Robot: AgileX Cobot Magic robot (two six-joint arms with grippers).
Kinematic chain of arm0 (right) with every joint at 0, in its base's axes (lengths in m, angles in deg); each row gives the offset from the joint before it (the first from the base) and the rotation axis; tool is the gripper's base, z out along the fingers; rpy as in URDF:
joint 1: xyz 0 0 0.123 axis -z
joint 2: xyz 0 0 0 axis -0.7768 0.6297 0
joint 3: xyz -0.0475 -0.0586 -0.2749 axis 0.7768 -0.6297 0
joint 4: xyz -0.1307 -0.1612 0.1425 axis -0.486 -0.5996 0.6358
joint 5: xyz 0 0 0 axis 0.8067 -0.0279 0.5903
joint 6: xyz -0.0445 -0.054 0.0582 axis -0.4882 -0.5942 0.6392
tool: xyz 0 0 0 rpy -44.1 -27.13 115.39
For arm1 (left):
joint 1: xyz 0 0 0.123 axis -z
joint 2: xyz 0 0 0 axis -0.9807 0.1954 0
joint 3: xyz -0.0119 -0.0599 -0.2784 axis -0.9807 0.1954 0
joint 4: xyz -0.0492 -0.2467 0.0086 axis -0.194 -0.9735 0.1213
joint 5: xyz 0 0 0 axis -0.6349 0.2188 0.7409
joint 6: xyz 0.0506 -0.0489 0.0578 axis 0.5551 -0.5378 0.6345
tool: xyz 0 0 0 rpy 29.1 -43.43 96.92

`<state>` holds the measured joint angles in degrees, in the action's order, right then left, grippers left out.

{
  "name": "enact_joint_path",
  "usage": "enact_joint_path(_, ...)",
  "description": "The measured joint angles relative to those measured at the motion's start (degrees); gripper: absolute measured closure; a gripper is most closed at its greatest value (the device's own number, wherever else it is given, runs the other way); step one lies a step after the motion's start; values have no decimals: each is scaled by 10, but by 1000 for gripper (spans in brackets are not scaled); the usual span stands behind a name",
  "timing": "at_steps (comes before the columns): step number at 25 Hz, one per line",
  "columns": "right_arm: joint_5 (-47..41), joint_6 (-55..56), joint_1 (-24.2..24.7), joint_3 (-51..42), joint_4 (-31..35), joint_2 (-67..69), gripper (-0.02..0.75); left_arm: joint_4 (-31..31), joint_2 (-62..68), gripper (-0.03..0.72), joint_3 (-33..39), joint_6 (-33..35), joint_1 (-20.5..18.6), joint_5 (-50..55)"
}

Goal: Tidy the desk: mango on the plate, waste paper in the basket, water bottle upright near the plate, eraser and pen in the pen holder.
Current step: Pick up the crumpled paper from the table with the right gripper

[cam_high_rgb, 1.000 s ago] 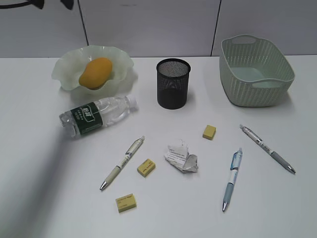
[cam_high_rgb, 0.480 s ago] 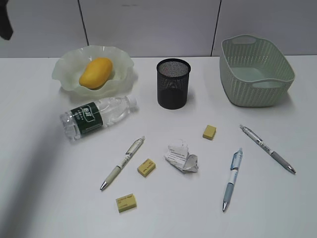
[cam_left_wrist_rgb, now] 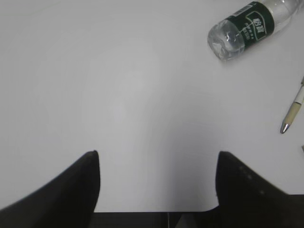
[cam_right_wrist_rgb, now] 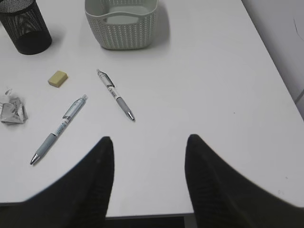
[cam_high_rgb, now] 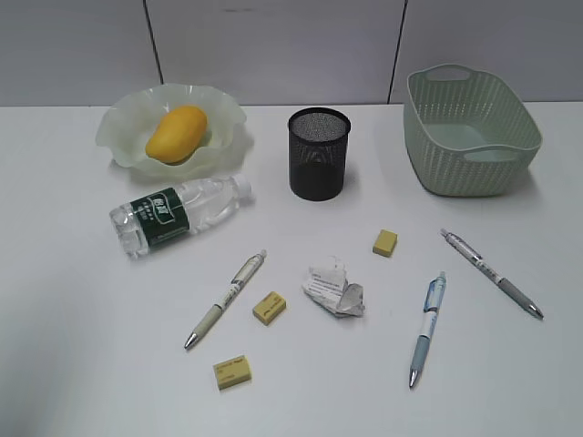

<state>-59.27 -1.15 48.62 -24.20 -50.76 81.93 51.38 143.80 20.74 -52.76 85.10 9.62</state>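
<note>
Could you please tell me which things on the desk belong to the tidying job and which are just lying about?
Job: mango, plate, waste paper, basket, water bottle, pen holder, three erasers, three pens.
Lying about: nothing visible.

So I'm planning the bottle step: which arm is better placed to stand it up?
Probably the left: its open gripper sees the water bottle lying on the desk, while the right wrist view doesn't show it.

You see a yellow-orange mango (cam_high_rgb: pixel 176 133) on the pale-green translucent plate (cam_high_rgb: pixel 123 123). The water bottle (cam_high_rgb: pixel 178 214) has a dark green label and white cap. At 1 o'clock, the sage-green basket (cam_high_rgb: pixel 472 130) has woven-pattern sides. The pen holder (cam_high_rgb: pixel 319 153) is black mesh.
</note>
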Motion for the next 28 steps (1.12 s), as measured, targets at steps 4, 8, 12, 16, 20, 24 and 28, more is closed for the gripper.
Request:
enact_joint_path(4, 0, 0, 0, 0, 0, 0, 345, 0, -131, 117, 61, -2, 0, 0)
enact_joint_path(8, 0, 0, 0, 0, 0, 0, 345, 1, -243, 117, 122, -2, 0, 0)
enact_joint_path(12, 0, 0, 0, 0, 0, 0, 345, 3, -361, 117, 184, -2, 0, 0)
enact_joint_path(16, 0, 0, 0, 0, 0, 0, 345, 7, -462, 117, 236, 1, 0, -32)
enact_joint_path(20, 0, 0, 0, 0, 1, 0, 345, 7, -546, 117, 272, 12, 0, -59)
enact_joint_path(24, 1, 0, 0, 0, 2, 0, 346, 5, -587, 117, 291, 32, 0, -65)
enact_joint_path(28, 1, 1, 0, 0, 2, 0, 346, -12, -588, 117, 317, 57, 0, -83)
